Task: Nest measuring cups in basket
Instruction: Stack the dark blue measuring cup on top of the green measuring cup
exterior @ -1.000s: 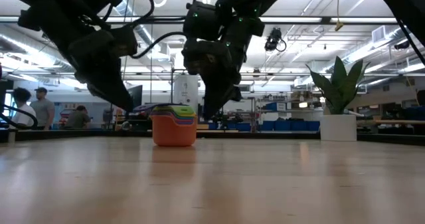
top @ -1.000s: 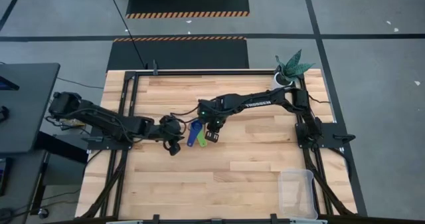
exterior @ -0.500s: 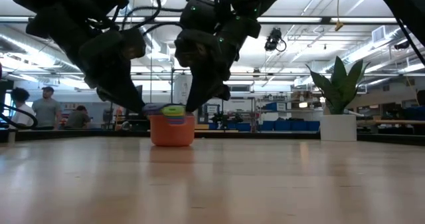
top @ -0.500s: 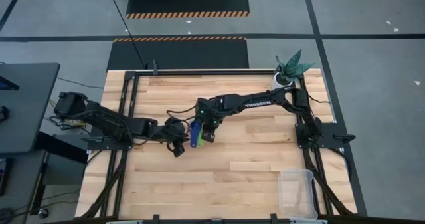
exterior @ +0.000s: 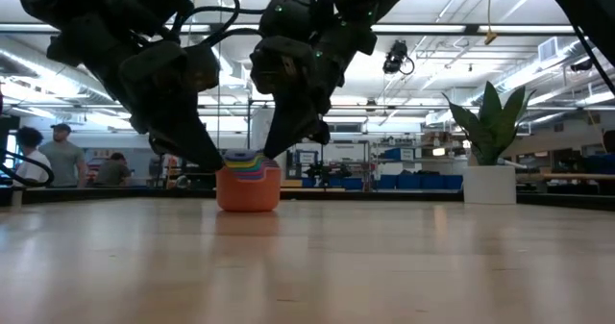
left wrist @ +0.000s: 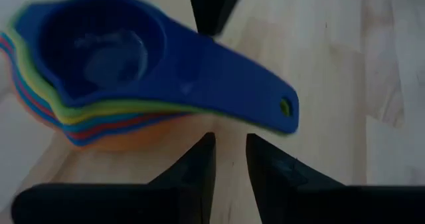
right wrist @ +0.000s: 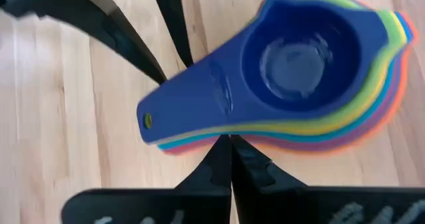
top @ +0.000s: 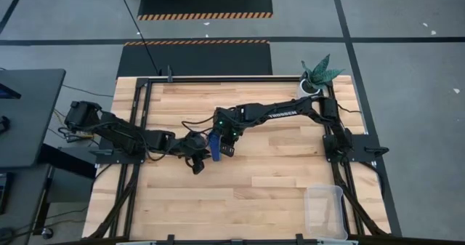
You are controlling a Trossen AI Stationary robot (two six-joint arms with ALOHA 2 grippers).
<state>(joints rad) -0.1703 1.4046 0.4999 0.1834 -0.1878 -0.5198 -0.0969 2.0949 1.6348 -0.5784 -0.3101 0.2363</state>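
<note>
The measuring cups [top: 213,144] stand nested on the table's middle, the orange one [exterior: 248,188] at the bottom and a dark blue one [left wrist: 109,48] on top. Their handles [right wrist: 192,101] lie stacked, pointing toward the near edge. My left gripper [left wrist: 230,144] is narrowly open, its tips at the left side of the handles. My right gripper [right wrist: 230,144] is shut, on the handles' right side. The basket [top: 325,210] sits at the near right corner. My right gripper has its shut fingertips [right wrist: 229,151] against the right side of the stacked handles [right wrist: 216,135], slanting down from the far right. The stack stands upright on the table. My left gripper has its fingertips [left wrist: 207,147] close by the handles' left side [left wrist: 199,119]; I cannot tell whether they touch.
A white pot with a green plant [top: 314,81] stands at the far right corner and shows at the right in the low view [exterior: 490,183]. Bare wood lies between the stack and the basket. People stand in the room beyond the table's left.
The handles, fanned out a second ago with a green and a blue one apart, have swung together under the dark blue one. My left gripper has moved right and down toward the stack, tipping downward. My right gripper has turned a little against the handles.
</note>
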